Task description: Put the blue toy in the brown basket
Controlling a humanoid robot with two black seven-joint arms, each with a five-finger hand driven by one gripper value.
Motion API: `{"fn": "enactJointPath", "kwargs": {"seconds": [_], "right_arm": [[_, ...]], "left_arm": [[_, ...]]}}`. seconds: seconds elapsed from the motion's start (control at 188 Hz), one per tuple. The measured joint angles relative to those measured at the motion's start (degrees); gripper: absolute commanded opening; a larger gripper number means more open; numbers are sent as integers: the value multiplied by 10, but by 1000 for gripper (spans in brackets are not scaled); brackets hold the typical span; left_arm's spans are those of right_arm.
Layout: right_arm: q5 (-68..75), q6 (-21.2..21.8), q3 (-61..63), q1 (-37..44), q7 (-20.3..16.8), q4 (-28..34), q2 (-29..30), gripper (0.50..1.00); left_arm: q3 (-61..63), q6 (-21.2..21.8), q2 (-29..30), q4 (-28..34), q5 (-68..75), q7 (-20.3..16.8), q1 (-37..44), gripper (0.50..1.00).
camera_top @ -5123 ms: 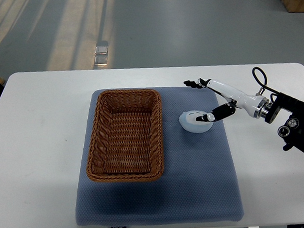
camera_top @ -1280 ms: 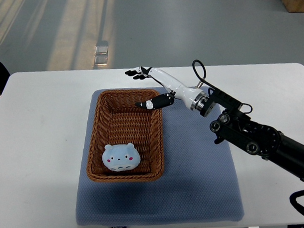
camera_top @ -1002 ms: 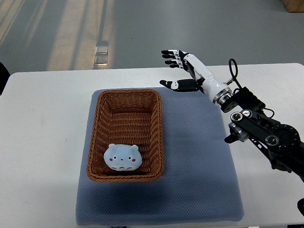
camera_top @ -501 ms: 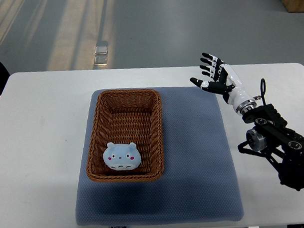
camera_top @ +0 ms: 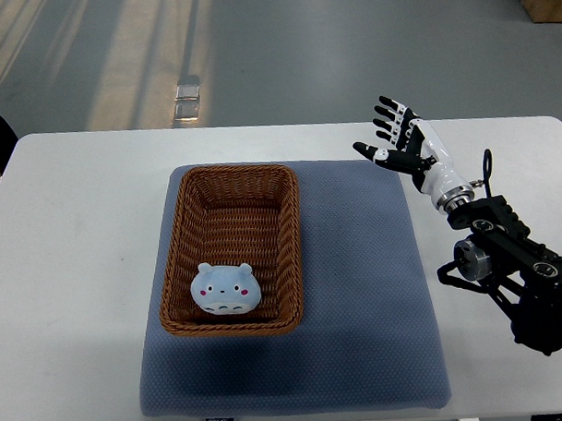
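The blue toy point(camera_top: 225, 289), a pale round plush with a face and pink cheeks, lies inside the brown wicker basket point(camera_top: 293, 240) at its near end. My right hand point(camera_top: 391, 137) is raised over the far right corner of the blue mat, well away from the basket, fingers spread and holding nothing. Its black arm point(camera_top: 506, 274) comes in from the right edge. The left arm does not show.
The basket stands on a blue-grey mat point(camera_top: 370, 297) that covers the middle of a white table point(camera_top: 76, 259). Grey floor lies beyond the table's far edge.
The toy went from the mat beside the basket into the basket. My right hand then let go and pulled back rightwards from over the basket to the mat's far right corner, opening.
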Motion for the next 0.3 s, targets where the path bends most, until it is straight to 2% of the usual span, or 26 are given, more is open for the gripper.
{"fn": "enactJointPath", "kwargs": {"seconds": [0.299], "right_arm": [[0, 0, 0, -4, 1, 0, 4, 903]], "left_arm": [[0, 0, 0, -1, 0, 0, 0, 1000]]}}
